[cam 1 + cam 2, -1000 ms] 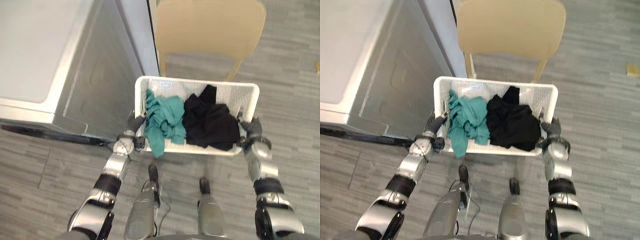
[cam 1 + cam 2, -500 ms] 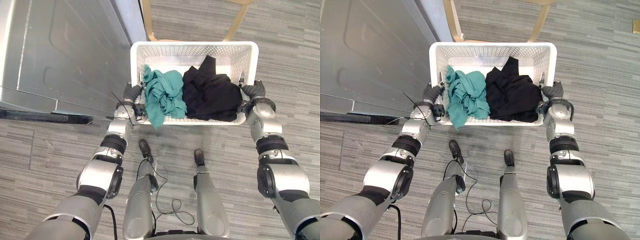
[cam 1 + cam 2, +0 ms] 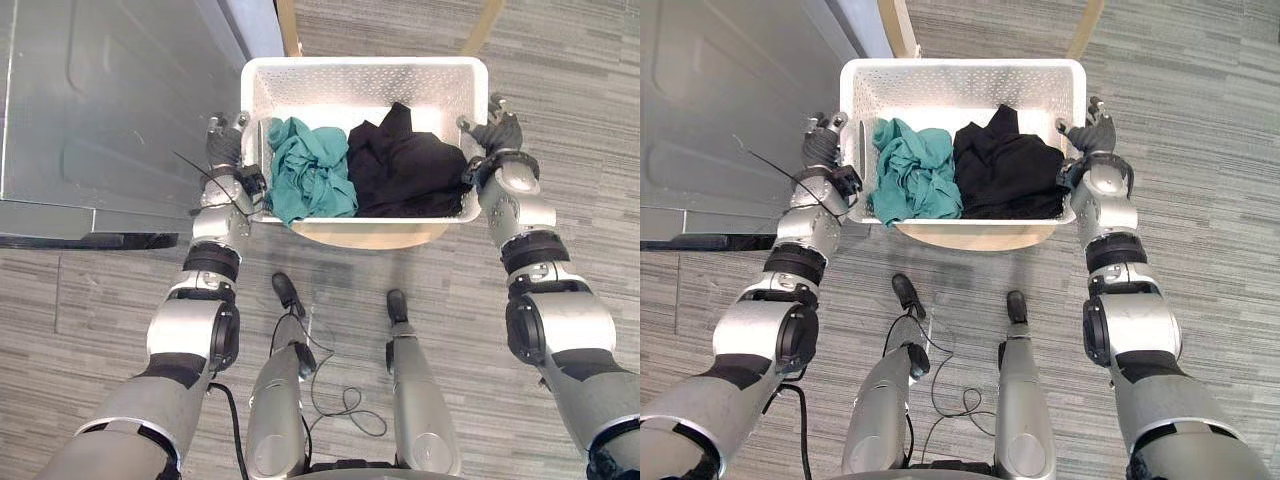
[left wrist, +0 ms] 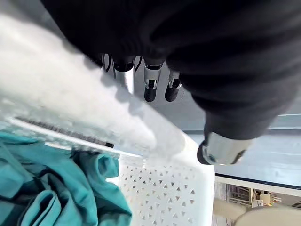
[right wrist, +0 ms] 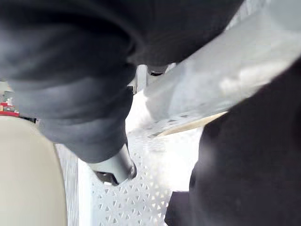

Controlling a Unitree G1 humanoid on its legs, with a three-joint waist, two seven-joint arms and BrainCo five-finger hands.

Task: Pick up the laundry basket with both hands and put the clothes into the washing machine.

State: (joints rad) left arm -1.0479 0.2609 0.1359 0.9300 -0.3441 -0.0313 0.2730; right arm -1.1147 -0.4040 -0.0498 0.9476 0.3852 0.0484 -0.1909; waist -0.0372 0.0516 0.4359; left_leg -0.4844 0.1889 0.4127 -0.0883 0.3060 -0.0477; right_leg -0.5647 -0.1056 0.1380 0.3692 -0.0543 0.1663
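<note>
Obs: white laundry basket [image 3: 360, 66] sits on the seat of a wooden chair [image 3: 365, 236], just right of the washing machine [image 3: 110, 100]. Load inside: teal garment [image 3: 308, 178] at left, black garment [image 3: 405, 170] at right, touching each other. Left hand [image 3: 224, 143] is at the left end wall and right hand [image 3: 495, 135] at the right end wall. Both have fingers extended and spread, nothing clasped. Left wrist view shows straight fingers [image 4: 151, 84] beside the rim.

Risks, as judged:
- Pulling the hands away with fingers still catching the rim: basket likely slips or tips. Fingers should clear the rim at both ends first.
- Uneven release: basket tilts, and the teal garment by the left wall spills.
- Left hand sits between basket and machine with little room, so a knock may shove the basket along the seat
</note>
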